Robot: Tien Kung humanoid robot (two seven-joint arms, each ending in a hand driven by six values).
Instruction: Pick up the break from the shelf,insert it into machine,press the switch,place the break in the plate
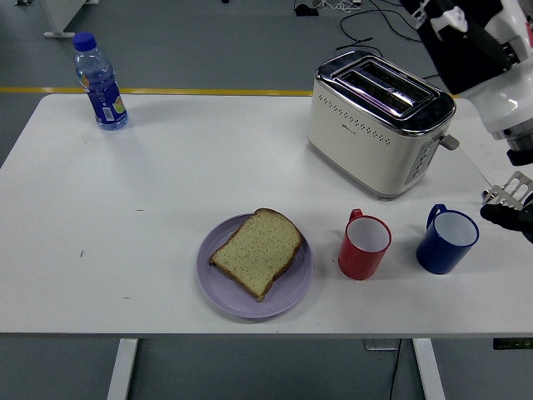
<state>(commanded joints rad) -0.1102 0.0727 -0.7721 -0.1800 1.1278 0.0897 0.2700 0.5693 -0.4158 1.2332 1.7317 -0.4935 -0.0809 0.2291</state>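
Note:
A slice of bread (256,247) lies flat on the purple plate (218,286) near the table's front, with nothing touching it. The cream and chrome toaster (379,123) stands behind and to the right, and both of its slots look empty. My right hand (456,33) is raised high at the picture's top right corner, above and behind the toaster and far from the bread. The frame edge cuts it off. My left arm is out of sight.
A red cup (365,244) and a blue cup (446,238) stand right of the plate. A metal rack (510,191) pokes in at the right edge. A water bottle (99,81) stands at the far left corner. Cables lie on the floor beyond.

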